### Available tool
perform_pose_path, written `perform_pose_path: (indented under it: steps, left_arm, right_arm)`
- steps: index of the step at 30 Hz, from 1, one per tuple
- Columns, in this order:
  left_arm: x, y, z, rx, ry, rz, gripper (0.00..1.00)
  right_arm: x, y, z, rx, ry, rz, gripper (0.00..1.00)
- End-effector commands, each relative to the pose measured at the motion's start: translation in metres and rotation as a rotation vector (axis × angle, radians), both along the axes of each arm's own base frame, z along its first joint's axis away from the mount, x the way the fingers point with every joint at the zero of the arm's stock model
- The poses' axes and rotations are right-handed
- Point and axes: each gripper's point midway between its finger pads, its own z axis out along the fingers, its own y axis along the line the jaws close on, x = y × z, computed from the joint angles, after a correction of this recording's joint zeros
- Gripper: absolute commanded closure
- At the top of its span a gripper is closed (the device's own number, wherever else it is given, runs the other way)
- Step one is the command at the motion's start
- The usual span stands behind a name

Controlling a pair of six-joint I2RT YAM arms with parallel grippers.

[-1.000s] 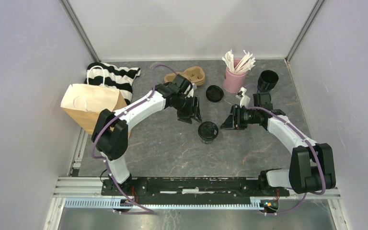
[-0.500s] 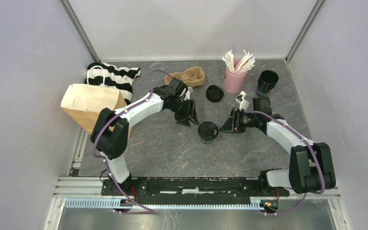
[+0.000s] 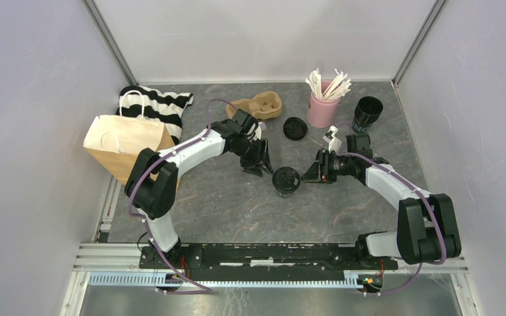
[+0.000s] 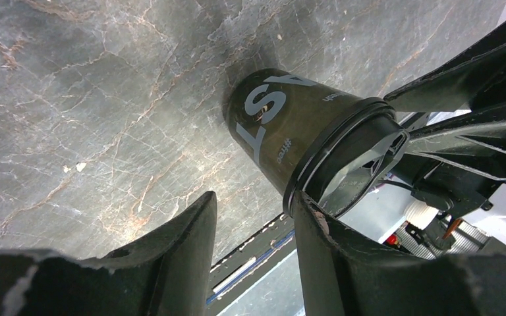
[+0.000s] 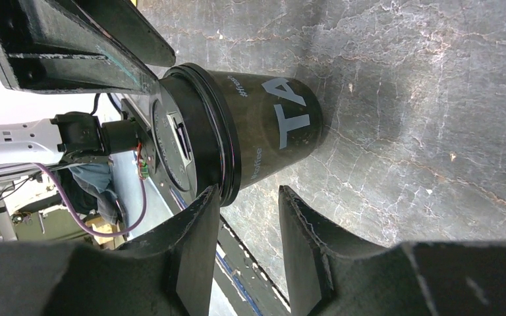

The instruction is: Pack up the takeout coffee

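Observation:
A black lidded cup (image 3: 286,181) with pale lettering stands mid-table. It also shows in the left wrist view (image 4: 283,122) and the right wrist view (image 5: 263,125). My left gripper (image 3: 261,162) is open and empty just left of and behind it, and in the left wrist view (image 4: 253,210) one fingertip (image 4: 306,214) is at the lid's rim. My right gripper (image 3: 312,171) is open and empty just right of the cup, and in the right wrist view (image 5: 247,197) one fingertip (image 5: 204,204) is by the lid. A second black cup (image 3: 367,110) stands lidless at the back right. A loose black lid (image 3: 294,128) lies on the table.
A brown pulp carrier tray (image 3: 259,105) lies at the back centre. A pink cup of white sticks (image 3: 322,108) stands beside the loose lid. A brown paper bag (image 3: 126,143) stands at the left with a striped cloth (image 3: 161,104) behind it.
Both grippers have closed in on the lidded cup: the left moved down and towards it, the right moved left towards it. The cup has not moved.

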Motion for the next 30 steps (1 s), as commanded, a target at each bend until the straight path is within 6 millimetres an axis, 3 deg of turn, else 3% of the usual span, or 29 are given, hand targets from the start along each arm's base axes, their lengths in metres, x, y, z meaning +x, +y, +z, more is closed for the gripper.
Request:
perform_pose_path:
  steps: [1,17,30]
  left_arm:
    - [-0.006,-0.008,0.008,-0.037,-0.008,-0.023,0.47]
    - [-0.015,-0.014,-0.001,-0.009,0.002,-0.043,0.45]
    - [-0.034,0.031,-0.068,0.252,0.002,-0.065,0.5]
  right_arm:
    - [0.002,0.005,0.005,0.027,-0.027,0.022,0.56]
    - [-0.002,0.007,-0.01,0.004,0.0,0.026,0.57]
    - [-0.02,-0.022,-0.071,-0.218,0.068,-0.019,0.56]
